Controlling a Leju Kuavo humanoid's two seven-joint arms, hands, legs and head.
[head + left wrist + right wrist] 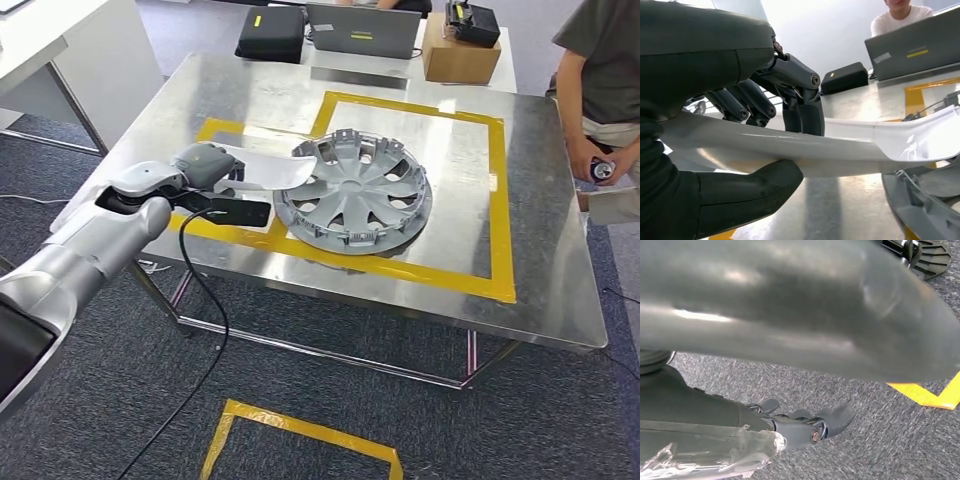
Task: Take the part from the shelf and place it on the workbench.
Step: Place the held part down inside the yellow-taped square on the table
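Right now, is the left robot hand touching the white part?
Touching. In the left wrist view the left robot hand grips the white part, dark fingers pressing one face and the thumb pressing the opposite face.

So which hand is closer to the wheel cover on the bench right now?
Left. The left hand grips a white part whose tip overlaps the wheel cover. The right hand hangs over the carpet, holding nothing.

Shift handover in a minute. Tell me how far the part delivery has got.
Nearly done. The left hand has the pale flat part over the metal workbench, so the fetching is behind it. Its fingers and thumb clamp the part, whose far end reaches over the wheel cover. Left: set it down and release. The right hand hangs above the carpet.
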